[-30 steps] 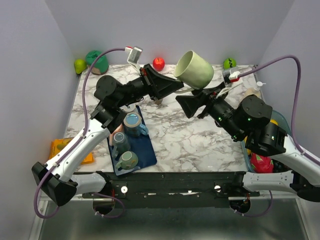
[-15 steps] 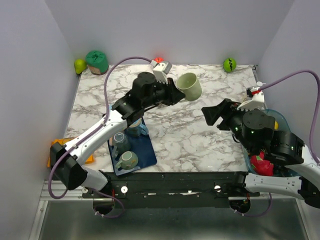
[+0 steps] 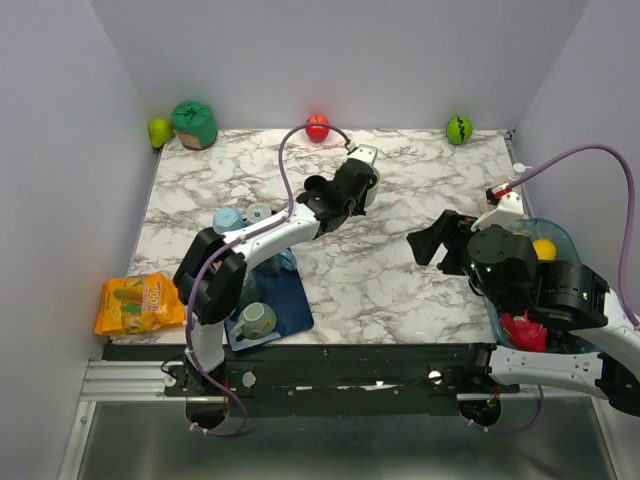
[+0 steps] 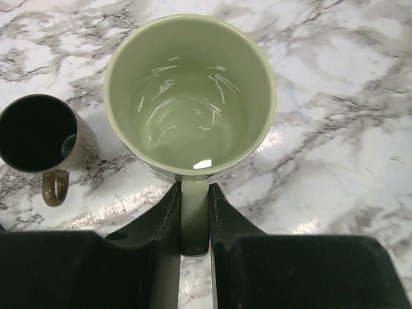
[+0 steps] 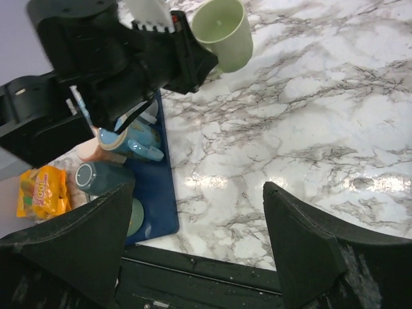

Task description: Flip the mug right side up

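The pale green mug stands mouth up, its empty inside facing the left wrist camera. My left gripper is shut on its handle, low over the marble at the back middle of the table. I cannot tell whether the base touches. In the top view the left gripper hides most of the mug. The mug also shows in the right wrist view. My right gripper is open and empty over the marble to the right, well apart from the mug; its jaws are wide in its wrist view.
A small dark brown mug stands just left of the green mug. A blue tray with several mugs is at the front left, an orange snack bag beside it. A red apple, green items and a green ball line the back. A fruit bowl is at right.
The left arm has swung the mug from high near the camera down and away to the back middle, mouth now up. The right gripper let go earlier and has drawn back to the right.
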Controlling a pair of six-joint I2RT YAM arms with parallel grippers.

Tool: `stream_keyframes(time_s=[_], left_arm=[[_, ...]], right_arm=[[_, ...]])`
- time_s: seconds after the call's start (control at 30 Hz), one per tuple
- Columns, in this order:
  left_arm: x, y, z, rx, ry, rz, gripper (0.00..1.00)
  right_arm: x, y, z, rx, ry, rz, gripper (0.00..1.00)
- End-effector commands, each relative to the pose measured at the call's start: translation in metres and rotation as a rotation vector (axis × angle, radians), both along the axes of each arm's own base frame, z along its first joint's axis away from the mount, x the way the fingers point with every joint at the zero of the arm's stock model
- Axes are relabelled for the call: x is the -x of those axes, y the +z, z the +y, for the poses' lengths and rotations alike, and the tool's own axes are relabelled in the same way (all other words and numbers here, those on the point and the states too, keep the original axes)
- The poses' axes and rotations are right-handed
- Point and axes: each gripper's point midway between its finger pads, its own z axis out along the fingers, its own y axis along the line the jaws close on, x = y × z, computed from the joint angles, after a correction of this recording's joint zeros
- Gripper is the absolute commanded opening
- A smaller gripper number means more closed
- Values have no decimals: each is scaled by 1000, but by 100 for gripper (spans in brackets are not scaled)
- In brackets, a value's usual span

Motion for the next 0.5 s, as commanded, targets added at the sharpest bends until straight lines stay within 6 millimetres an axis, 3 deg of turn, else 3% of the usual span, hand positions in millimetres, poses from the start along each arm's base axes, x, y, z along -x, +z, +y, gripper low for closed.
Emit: stream_keyframes(time_s=[0.0, 0.03, 0.17, 0.47], left_arm=[[-51, 42, -7, 26, 110, -203, 0], [-55, 28, -10, 16, 108, -183, 0], [-76, 12, -11, 22, 122, -167, 0], [-94, -32, -11, -12, 101, -118, 0]], right_arm=[[9, -13, -5, 14, 19, 52, 89], [10, -14, -5, 17, 21, 57, 89], [13, -18, -7, 21, 27, 72, 90], [16, -23, -11, 34, 20, 93, 91]])
